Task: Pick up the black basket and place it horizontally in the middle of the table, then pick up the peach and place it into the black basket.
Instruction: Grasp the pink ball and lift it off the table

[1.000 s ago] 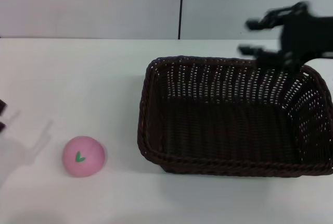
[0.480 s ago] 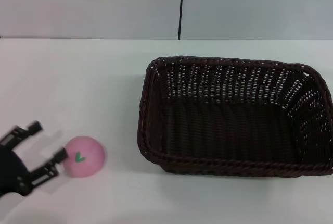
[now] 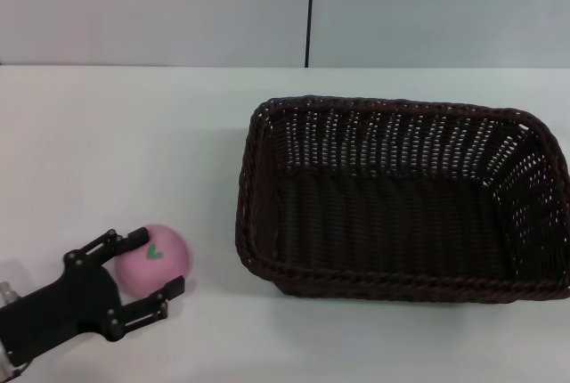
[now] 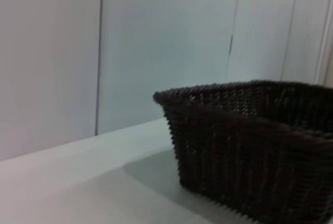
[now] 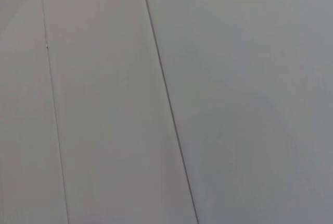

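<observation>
The black basket (image 3: 392, 287) stands upright on the white table (image 3: 134, 134), right of centre, with its long side across the view. It also shows in the left wrist view (image 4: 250, 151). The pink peach (image 3: 156, 254) lies on the table to the basket's left, near the front edge. My left gripper (image 3: 160, 262) is low at the front left, open, with one finger on each side of the peach. My right gripper is out of view; the right wrist view shows only a wall.
A grey panelled wall (image 3: 178, 9) with a dark vertical seam rises behind the table. A strip of bare table lies between the peach and the basket's left wall.
My left gripper has moved in from the left edge and now straddles the peach, which has shifted slightly toward the basket. My right gripper has left the view from above the basket's far right.
</observation>
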Motion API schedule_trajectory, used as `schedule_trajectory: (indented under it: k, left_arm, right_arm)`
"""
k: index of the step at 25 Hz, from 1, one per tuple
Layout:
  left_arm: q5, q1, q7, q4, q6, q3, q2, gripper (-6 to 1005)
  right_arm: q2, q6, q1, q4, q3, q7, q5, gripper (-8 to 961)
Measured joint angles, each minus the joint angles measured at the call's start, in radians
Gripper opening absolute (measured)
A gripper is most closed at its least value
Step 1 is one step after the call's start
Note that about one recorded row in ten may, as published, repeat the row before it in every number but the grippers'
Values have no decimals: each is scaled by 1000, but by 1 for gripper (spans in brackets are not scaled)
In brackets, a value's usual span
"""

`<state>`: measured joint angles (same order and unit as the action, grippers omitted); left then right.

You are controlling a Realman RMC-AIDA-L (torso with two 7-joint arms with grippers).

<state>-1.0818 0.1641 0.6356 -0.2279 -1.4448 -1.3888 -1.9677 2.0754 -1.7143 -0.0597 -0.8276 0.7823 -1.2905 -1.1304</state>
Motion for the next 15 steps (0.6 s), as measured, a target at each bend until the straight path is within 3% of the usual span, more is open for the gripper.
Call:
schedule_trajectory:
  k: [13,15]
  left_arm:
    - [2,-22,-69,-50,47,18,-20,665]
    - [2,-24,-78,-53,48,26,-24,598]
  right_arm:
    - [-1,-23,-10,131,-38,50,3,451]
    - [-1,-23,-11,147,-40,59,5,450]
